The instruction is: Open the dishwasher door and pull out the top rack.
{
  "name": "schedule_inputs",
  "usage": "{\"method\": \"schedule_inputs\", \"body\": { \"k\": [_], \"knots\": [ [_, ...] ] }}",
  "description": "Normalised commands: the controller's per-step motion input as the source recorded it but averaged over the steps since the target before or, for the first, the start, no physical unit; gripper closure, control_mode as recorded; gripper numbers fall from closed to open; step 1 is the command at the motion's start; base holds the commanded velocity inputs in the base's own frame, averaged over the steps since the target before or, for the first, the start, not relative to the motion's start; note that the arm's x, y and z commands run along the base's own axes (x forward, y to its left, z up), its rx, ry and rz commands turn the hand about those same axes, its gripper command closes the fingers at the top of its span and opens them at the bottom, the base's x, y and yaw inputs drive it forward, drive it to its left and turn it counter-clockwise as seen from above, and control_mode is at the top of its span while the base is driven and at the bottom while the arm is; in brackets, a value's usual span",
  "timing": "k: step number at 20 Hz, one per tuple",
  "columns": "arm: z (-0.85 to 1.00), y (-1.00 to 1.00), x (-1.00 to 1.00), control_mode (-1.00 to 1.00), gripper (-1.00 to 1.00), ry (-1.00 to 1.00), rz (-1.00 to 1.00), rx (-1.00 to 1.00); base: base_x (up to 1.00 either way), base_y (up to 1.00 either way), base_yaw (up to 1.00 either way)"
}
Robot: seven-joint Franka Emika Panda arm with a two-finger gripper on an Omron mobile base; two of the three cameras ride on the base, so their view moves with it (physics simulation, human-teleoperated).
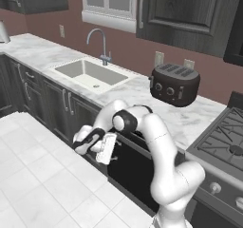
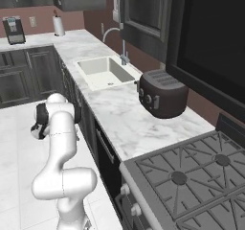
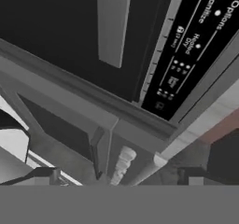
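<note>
Dishwasher door [image 1: 135, 167] under counter between sink cabinet and stove, closed; we judge it rigid, hinged, fairly heavy; best hold: grey bar handle [image 3: 112, 24]; our gripper [image 1: 97, 144] near door's upper corner; finger spread: cannot tell.

White arm, dark joints, rendered smooth

The arm [image 1: 163, 160] is made of rounded, glossy white segments, with thin seam lines circling the shells and black rings at the joints. A dark collar sits at the wrist, ahead of a white boxy hand. The tool [image 1: 84, 145] is mainly white, with dark finger tips [image 3: 44, 174].
</note>
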Motion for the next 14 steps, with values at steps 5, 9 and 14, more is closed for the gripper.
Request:
{"method": "schedule_inputs", "body": {
  "k": [5,9,14],
  "knots": [
    [0.0,-0.35,0.0,-1.0,-1.0,-0.01,-0.13,-0.15,0.0,0.0,0.0],
    [0.0,-0.54,0.0,-1.0,-1.0,-0.16,-0.1,-0.2,0.0,0.0,0.0],
    [-0.11,-0.42,0.0,-1.0,-1.0,-0.23,-0.12,-0.23,0.0,0.0,0.0]
  ]
}}
